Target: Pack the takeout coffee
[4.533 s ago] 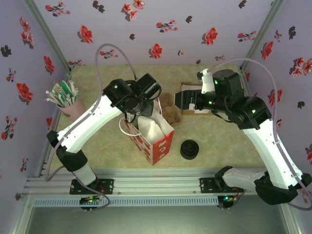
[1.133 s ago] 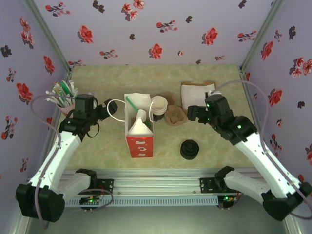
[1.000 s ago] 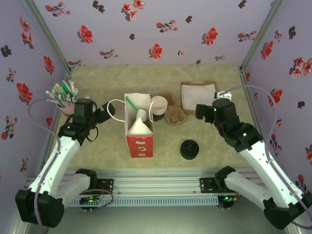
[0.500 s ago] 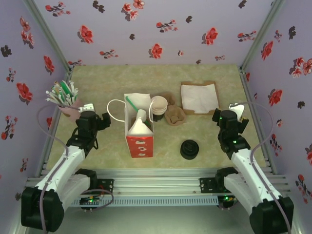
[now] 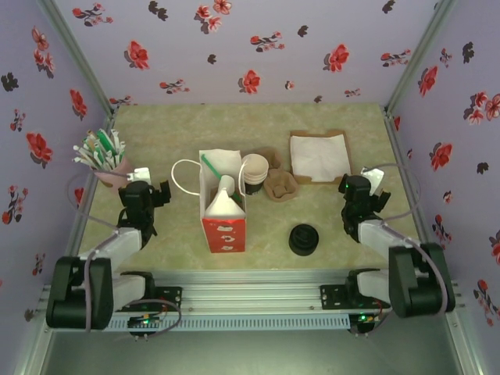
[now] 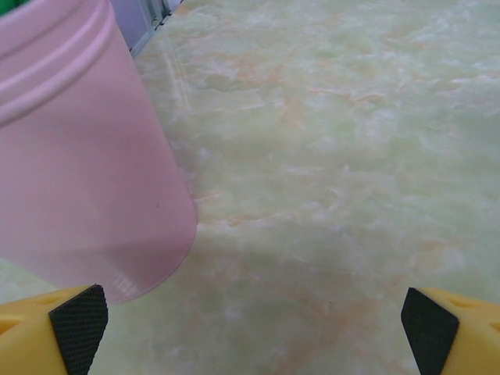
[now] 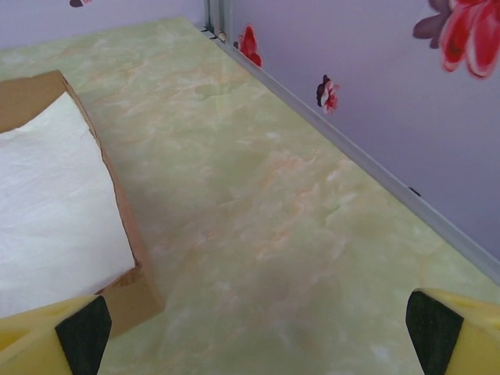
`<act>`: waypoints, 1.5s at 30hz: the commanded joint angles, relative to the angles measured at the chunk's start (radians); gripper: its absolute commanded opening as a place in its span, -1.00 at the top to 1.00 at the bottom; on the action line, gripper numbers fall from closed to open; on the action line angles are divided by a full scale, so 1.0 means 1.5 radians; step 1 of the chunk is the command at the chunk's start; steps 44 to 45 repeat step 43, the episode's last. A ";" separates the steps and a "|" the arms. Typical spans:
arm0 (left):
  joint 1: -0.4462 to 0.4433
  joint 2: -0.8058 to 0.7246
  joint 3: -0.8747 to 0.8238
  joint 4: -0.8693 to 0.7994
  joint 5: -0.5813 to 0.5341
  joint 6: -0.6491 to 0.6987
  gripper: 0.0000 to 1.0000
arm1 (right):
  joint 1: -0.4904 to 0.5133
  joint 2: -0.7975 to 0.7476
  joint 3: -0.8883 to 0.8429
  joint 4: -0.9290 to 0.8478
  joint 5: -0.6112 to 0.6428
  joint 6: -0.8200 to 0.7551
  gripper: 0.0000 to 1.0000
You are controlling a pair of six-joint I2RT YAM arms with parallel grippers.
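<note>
Left pincer (image 6: 250, 336) and right pincer (image 7: 258, 324) are released, but the left's just beside the pink cup (image 6: 86, 156), so a sloppy swing away from the red bag (image 5: 226, 226) could topple that cup.

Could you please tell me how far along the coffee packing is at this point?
Looks done or nearly: the red bag stands upright with a green straw and white paper showing at its mouth. In hand: nothing; the left claw and right claw are open and empty. Left: whether the lidded cup sits inside is hidden, so check that.
</note>
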State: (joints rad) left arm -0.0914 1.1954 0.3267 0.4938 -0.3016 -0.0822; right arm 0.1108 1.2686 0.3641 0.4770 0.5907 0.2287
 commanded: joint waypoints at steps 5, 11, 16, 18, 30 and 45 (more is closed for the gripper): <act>0.019 0.128 -0.009 0.271 0.038 0.059 -0.99 | -0.029 0.106 0.006 0.199 -0.057 -0.049 -0.98; 0.024 0.205 -0.004 0.332 0.060 0.066 -0.98 | -0.027 0.124 -0.012 0.248 -0.118 -0.074 -0.98; 0.029 0.234 0.021 0.312 0.069 0.067 -0.98 | -0.026 0.202 -0.006 0.327 -0.197 -0.117 -0.98; 0.035 0.233 0.039 0.275 0.071 0.057 -0.98 | -0.037 0.177 0.019 0.235 -0.206 -0.089 -0.98; 0.037 0.232 0.039 0.274 0.071 0.056 -0.99 | -0.041 0.183 0.016 0.251 -0.212 -0.091 -0.98; 0.037 0.233 0.039 0.274 0.071 0.056 -0.98 | -0.049 0.183 0.020 0.245 -0.229 -0.089 -0.98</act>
